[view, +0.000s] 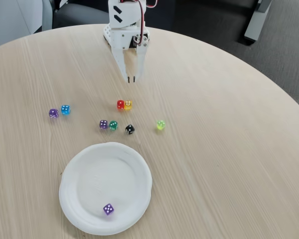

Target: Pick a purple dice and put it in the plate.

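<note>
Purple dice [108, 209] inside plate [84, 172]

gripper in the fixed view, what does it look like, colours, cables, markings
The gripper is white plastic, with two long fingers tapering to dark tips. Above them sits a blocky white body carrying black angled markings, and a thin red cable loops down its right side in the fixed view.

fixed view: high, angled down over round table [229, 149] near edge | faces arm base at far edge | mid-range
</note>
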